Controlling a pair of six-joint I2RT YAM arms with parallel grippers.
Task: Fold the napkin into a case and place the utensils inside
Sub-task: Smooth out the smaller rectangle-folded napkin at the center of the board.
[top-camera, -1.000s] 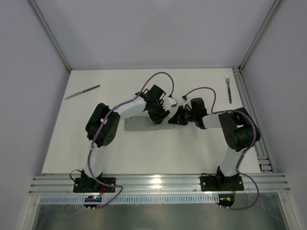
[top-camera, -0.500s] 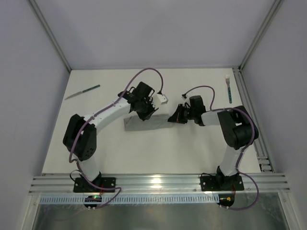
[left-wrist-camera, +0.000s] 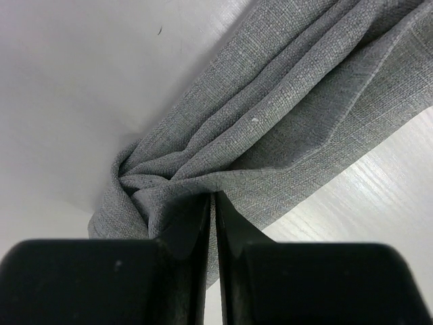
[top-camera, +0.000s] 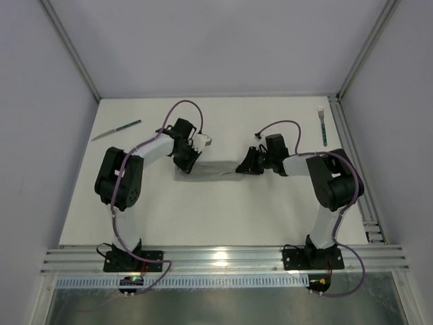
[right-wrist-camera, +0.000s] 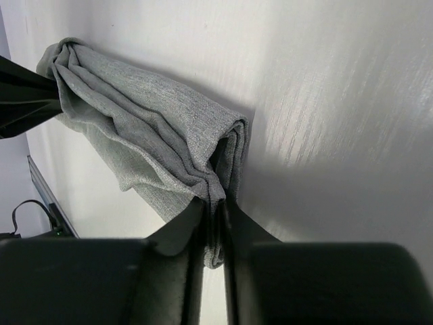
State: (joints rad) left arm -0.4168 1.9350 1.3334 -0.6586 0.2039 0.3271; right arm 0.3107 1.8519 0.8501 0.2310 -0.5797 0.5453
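The grey napkin [top-camera: 211,169] lies bunched into a long narrow strip on the white table, stretched between my two grippers. My left gripper [top-camera: 186,164] is shut on its left end, and in the left wrist view the folds of the napkin [left-wrist-camera: 284,101] gather into the left gripper [left-wrist-camera: 212,198]. My right gripper [top-camera: 240,167] pinches the right end; the right wrist view shows a thick fold of the napkin [right-wrist-camera: 149,128] held in the right gripper [right-wrist-camera: 216,203]. The knife [top-camera: 116,130] lies at the far left. The fork [top-camera: 323,125] lies at the far right.
The white table [top-camera: 203,217] is bounded by grey walls and a metal rail [top-camera: 352,156] along its right side. Both arm bases sit on the aluminium rail [top-camera: 216,257] at the near edge.
My left gripper has closed on the napkin and travelled left, away from the right gripper, moving along the cloth towards its left end. The right gripper has stayed almost in place.
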